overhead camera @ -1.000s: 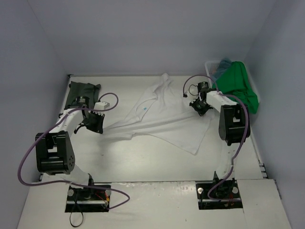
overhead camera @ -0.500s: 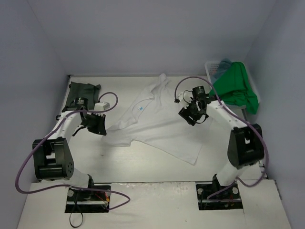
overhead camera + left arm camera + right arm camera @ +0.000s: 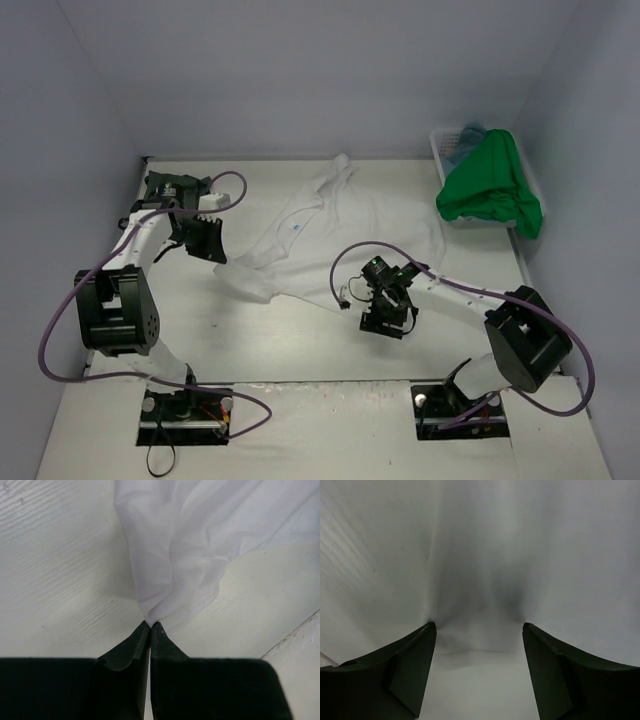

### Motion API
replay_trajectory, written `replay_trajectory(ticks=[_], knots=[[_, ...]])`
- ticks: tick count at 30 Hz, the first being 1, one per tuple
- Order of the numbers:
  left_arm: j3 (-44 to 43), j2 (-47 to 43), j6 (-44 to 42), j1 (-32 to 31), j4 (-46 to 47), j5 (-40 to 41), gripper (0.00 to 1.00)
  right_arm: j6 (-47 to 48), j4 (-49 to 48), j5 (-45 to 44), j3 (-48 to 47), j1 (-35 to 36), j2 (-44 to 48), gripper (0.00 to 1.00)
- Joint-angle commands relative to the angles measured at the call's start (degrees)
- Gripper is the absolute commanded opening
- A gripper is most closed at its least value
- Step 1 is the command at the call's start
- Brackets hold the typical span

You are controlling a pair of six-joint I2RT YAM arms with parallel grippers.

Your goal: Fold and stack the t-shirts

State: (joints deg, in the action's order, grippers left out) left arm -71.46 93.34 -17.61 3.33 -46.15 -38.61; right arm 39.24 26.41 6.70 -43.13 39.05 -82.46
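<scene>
White t-shirt (image 3: pixel 170 555) between left jaws

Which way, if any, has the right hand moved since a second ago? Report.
Yes. The right hand moved away from the basket, toward its own base.

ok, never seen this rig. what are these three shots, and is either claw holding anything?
Two robot arms bolted at the near edge of a table, each ending in a two-finger claw. One picture looks down from above; the other two come from cameras on the wrists. A white t-shirt lies spread out, and a green t-shirt hangs over a white basket at far right. The left gripper is shut on a bunched edge of the white shirt. The right gripper is open above the cloth, holding nothing.
</scene>
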Motion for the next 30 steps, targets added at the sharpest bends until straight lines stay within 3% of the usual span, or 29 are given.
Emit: replay_trajectory(ticks=[1,11,23,30], knots=[[-4.0,0.1,0.2,-0.3,-2.4,-0.9,0.0,0.6,1.8,-4.9,1.5,0.5,1.9,0.68],[-5.1,2.3,1.4,-1.1,-1.9,0.1,0.0,2.3,2.2,-8.6,1.7,0.6,0.6,0.74],[-4.8,5.7,2.4,-2.5,0.8,3.5,0.0,3.2,3.5,0.1,-0.4,5.9,11.5,0.72],[-6.3,6.2,2.3,-2.4,-0.1,4.7,0.0,0.2,3.6,1.5,-0.3,11.0,7.0,0.72]])
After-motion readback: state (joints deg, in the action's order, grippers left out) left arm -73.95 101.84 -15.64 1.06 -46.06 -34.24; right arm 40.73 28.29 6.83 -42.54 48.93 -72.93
